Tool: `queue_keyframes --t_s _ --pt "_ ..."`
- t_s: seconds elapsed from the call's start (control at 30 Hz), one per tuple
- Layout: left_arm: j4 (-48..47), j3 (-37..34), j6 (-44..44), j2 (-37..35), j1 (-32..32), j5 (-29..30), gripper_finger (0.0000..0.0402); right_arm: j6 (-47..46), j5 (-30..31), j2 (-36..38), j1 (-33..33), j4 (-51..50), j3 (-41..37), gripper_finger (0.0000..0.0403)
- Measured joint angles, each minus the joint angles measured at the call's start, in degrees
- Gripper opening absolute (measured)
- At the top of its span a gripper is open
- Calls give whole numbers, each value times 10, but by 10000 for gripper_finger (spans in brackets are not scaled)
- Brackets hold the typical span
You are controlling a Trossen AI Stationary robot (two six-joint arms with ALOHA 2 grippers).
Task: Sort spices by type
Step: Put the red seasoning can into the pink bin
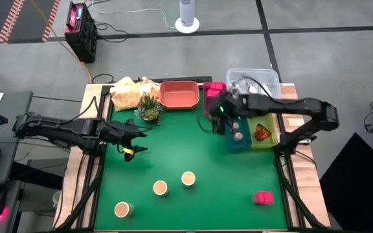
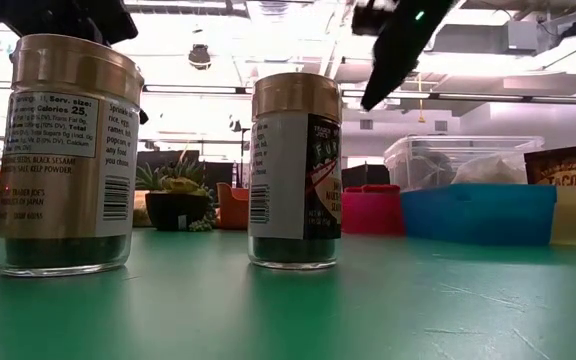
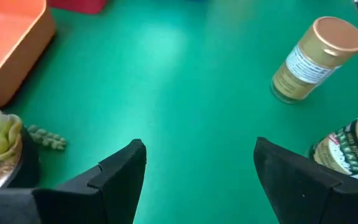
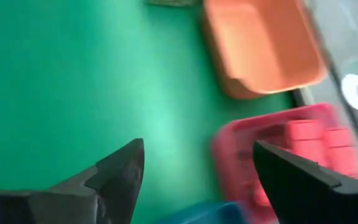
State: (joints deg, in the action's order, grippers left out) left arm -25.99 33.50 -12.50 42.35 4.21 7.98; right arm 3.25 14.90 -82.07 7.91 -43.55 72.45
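Three spice jars with tan lids stand upright on the green table near its front: one [image 1: 188,178], a second [image 1: 160,188] and a third [image 1: 122,209]. A magenta packet [image 1: 262,197] lies at the front right. More magenta packets [image 4: 306,134] lie in the magenta tray [image 1: 214,90]. Two small grey jars [image 1: 237,131] stand in the blue tray [image 1: 241,144], and a red-orange packet [image 1: 261,132] lies in the yellow tray [image 1: 271,139]. My right gripper [image 1: 211,122] hangs open above the table beside the magenta tray. My left gripper [image 1: 140,138] is open at the table's left, above the mat.
An orange tray [image 1: 179,95] and a small potted plant [image 1: 149,107] stand at the far edge, with a yellowish bag [image 1: 128,90] to their left. A clear plastic bin [image 1: 254,81] sits behind the coloured trays. Bare green mat lies in the table's middle.
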Motion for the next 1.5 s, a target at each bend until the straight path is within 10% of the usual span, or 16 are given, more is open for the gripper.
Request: queue_keyframes --t_s 0.37,0.83,1.5 --pt "-1 0 4 0 10 19 286 -295 -4 9 -266 -104 -33 324" --pt "-2 0 42 0 10 90 286 -596 -80 -172 -511 -362 164 315" --pt "1 0 18 0 10 94 286 -738 -111 -205 -653 -415 149 389"
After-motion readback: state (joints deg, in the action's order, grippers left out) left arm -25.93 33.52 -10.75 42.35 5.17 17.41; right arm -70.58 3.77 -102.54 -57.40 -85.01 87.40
